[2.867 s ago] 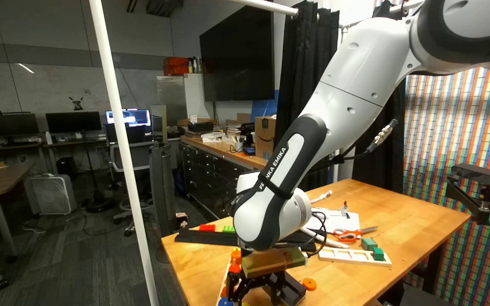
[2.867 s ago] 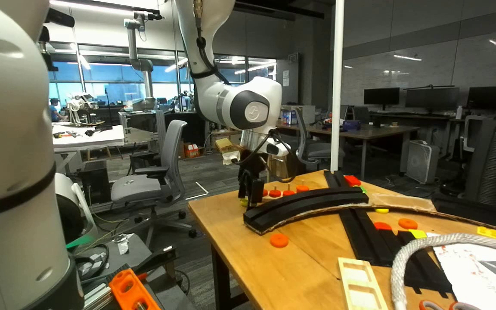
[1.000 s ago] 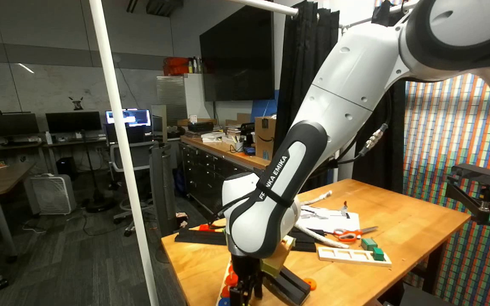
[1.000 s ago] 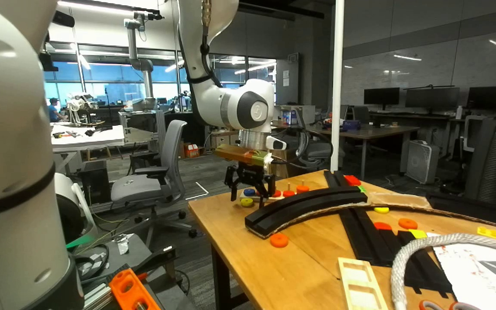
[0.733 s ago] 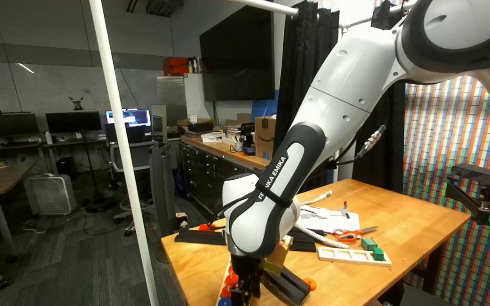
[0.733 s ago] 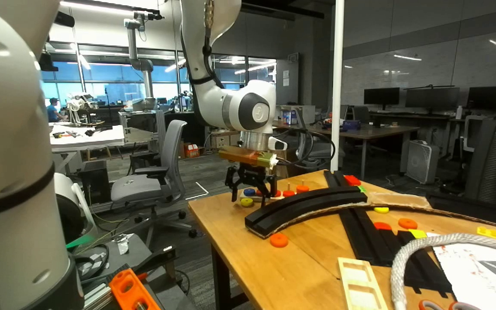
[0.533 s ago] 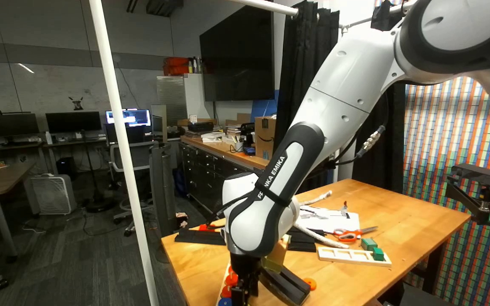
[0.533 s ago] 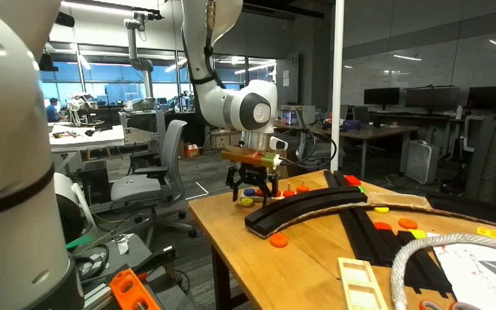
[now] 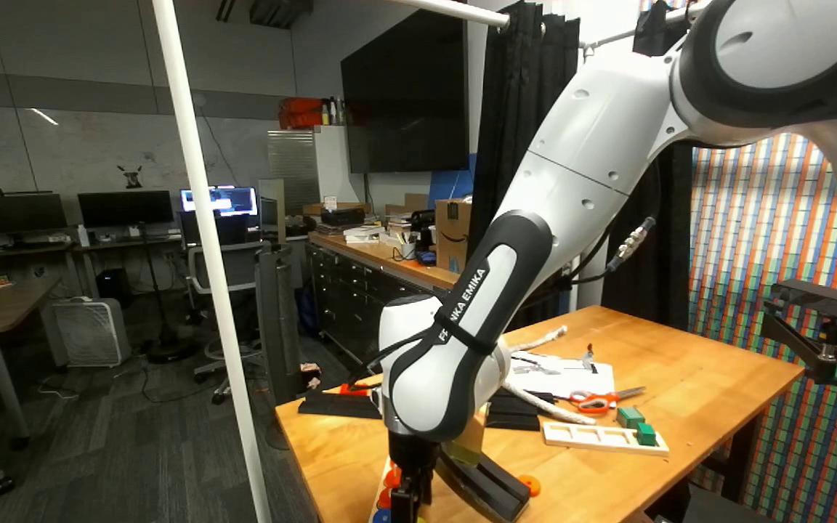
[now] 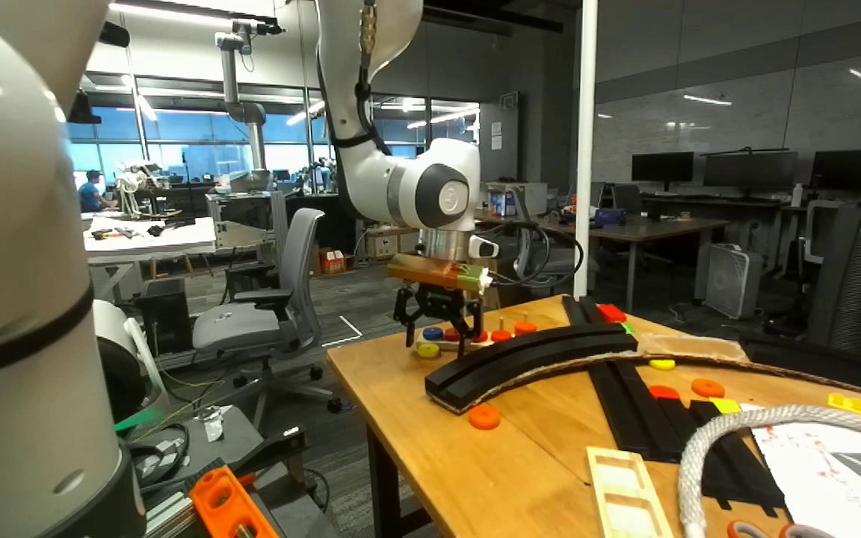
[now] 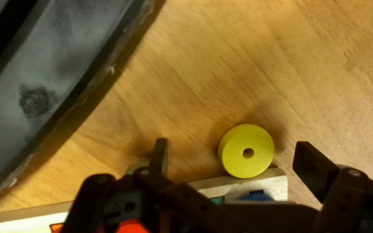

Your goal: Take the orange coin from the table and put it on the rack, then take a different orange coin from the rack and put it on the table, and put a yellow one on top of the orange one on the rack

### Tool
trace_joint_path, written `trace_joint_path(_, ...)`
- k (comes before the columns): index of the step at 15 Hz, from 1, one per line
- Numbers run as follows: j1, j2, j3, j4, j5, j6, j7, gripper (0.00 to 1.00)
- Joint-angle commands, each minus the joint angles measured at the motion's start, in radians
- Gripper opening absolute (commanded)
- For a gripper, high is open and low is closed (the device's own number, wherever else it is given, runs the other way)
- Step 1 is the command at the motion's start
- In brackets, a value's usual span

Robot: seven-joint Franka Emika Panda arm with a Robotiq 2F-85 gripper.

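Plain yellow on the disc (image 11: 249, 139), bright orange on the coin (image 10: 484, 417) just beside the curved track (image 10: 531, 355). Black along that track and the gripper (image 10: 436, 345), streaked honey-brown across the table (image 10: 438, 441). Green on 2 blocks (image 9: 631, 417) (image 9: 647, 434). White with black bands on the arm (image 9: 578, 178); tiled orange, blue, green and white on the panel (image 9: 789, 218).

Dark carpet (image 9: 120, 454) — gray chair (image 10: 298, 276), bright windows (image 10: 184, 128) behind — black curtain (image 9: 524, 109) beside wall screen (image 9: 405, 94).
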Motion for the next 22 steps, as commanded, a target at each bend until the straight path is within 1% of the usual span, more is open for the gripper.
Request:
trace_joint_path(1, -0.022, 0.020, 0.027, 0.018, 0.003, 0.031, -0.027, 1.00)
trace_joint_path(4, -0.030, 0.023, 0.035, 0.017, 0.010, 0.043, -0.033, 1.00)
trace_joint_path(5, -0.033, 0.023, 0.039, 0.016, 0.015, 0.046, -0.033, 0.75)
trace_joint_path(6, -0.035, 0.024, 0.040, 0.016, 0.015, 0.048, -0.032, 0.74)
trace_joint_path(7, -0.039, 0.024, 0.042, 0.018, 0.018, 0.049, -0.034, 0.68)
trace_joint_path(8, -0.044, 0.023, 0.043, 0.018, 0.020, 0.048, -0.035, 0.59)
trace_joint_path(10, -0.051, 0.025, 0.044, 0.020, 0.021, 0.049, -0.036, 0.45)
trace_joint_path(11, -0.054, 0.024, 0.045, 0.021, 0.022, 0.049, -0.036, 0.35)
trace_joint_path(13, -0.057, 0.023, 0.049, 0.021, 0.026, 0.049, -0.035, 0.20)
trace_joint_path(14, -0.058, 0.023, 0.052, 0.020, 0.028, 0.050, -0.035, 0.22)
trace_joint_path(16, -0.058, 0.014, 0.055, 0.019, 0.035, 0.037, -0.026, 0.23)
trace_joint_path(22, -0.021, -0.054, 0.021, 0.007, 0.012, -0.017, 0.101, 0.22)
